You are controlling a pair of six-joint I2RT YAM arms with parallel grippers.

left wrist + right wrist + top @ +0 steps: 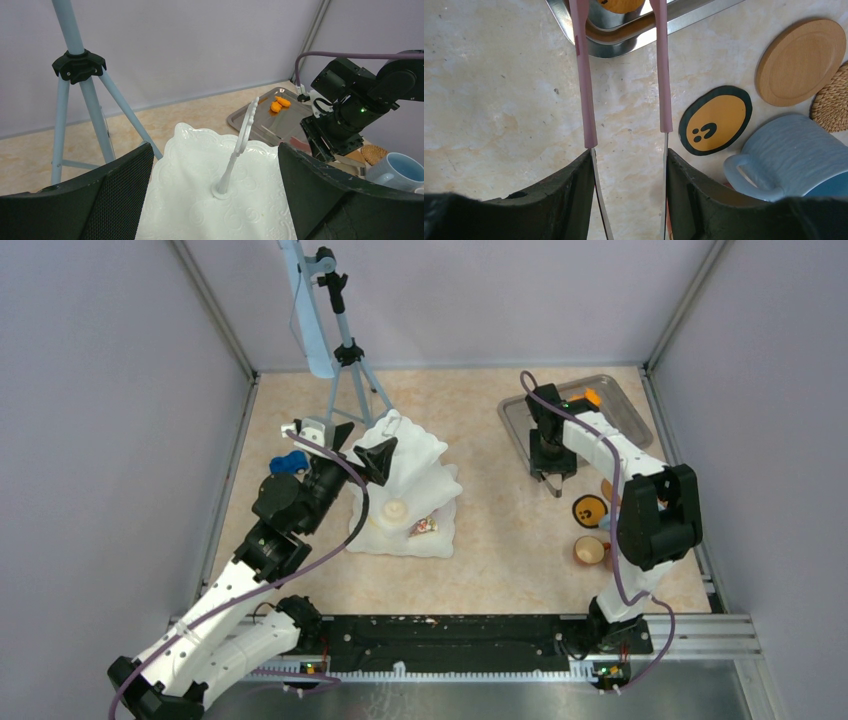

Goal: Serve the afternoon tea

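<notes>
Right wrist view: right fingers [569, 197], half-closed, clamped tongs [585, 90] astride a pastry [621, 4] at top; weak squeeze could drop it.

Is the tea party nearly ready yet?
Not yet. Done: a cream pastry and a cake slice sit on the white stand. In hand: the right hand holds the pink tongs at the metal tray. Left: orange pastries lie on that tray, and the mug stands beside the smiley coaster.
</notes>
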